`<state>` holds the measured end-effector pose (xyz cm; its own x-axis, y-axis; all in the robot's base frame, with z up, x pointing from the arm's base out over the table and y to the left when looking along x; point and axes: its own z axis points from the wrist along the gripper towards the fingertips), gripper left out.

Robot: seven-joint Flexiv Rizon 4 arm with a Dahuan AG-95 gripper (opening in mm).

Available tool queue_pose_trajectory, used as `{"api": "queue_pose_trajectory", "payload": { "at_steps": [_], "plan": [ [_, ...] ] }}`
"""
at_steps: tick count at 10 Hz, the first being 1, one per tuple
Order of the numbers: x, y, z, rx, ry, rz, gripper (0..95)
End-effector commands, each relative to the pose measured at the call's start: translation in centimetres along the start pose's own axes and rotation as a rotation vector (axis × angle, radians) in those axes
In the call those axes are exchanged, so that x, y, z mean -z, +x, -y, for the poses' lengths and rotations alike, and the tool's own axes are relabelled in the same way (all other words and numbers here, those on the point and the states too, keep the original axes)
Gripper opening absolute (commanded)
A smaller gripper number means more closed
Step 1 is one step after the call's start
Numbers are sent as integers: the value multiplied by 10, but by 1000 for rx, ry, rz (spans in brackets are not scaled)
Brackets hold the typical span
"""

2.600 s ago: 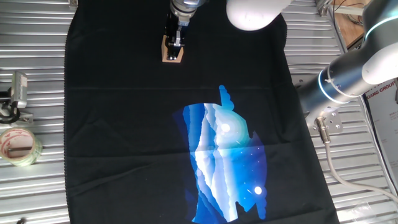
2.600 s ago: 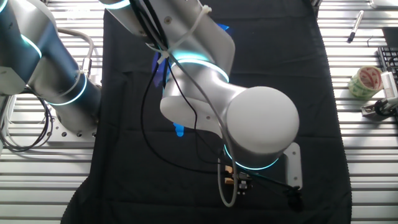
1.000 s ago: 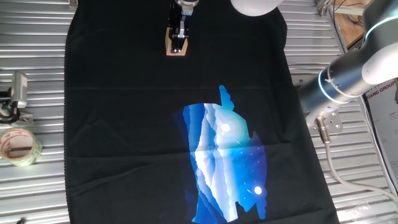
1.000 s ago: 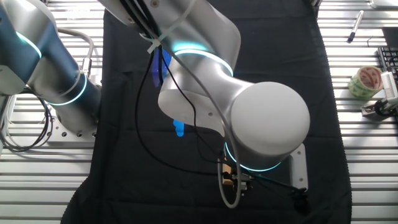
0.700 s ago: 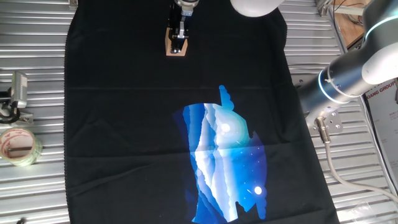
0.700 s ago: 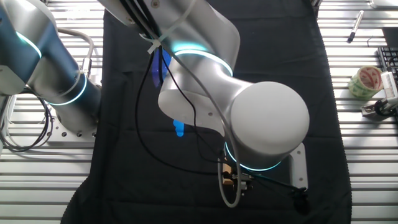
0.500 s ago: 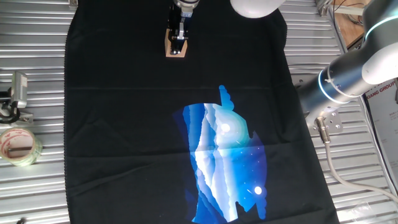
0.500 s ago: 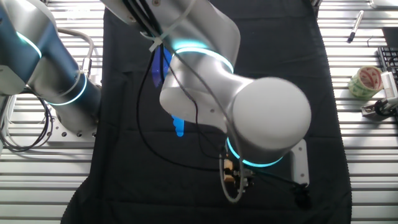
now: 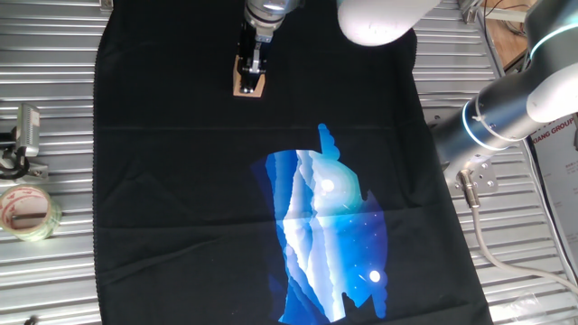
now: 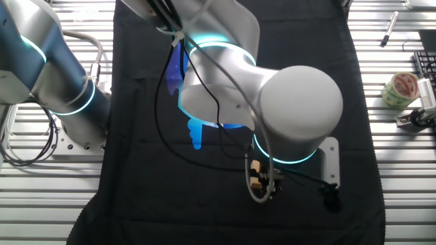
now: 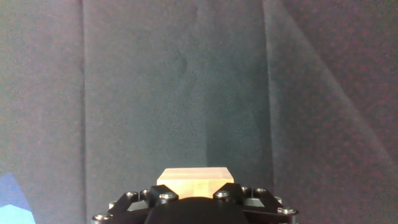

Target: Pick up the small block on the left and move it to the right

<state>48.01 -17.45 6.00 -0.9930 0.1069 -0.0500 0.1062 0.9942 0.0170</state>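
Black cloth [image 9: 181, 181] underneath; my gripper [image 9: 252, 70] is clamped on the small block [image 9: 249, 86], light, rigid wood, pinched across flat sides.

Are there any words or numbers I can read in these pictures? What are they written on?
"ANG GROUP": only a piece of red lettering on a white sign at the right edge of one fixed view; the rest is cut off or too small to read.
Tape roll: red print, too blurred to read.
Small block: plain, no writing.
Black cloth: a blue picture, no words.
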Motion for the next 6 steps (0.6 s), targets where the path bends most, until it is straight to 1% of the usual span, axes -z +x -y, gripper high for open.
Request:
{"api": "queue_pose_trajectory", "payload": {
  "at_steps": [1,6],
  "plan": [
    [4,0,-5,-9,-3,-5,0],
    [1,-3,-21,-30,-5,-4,0]
  ]
}}
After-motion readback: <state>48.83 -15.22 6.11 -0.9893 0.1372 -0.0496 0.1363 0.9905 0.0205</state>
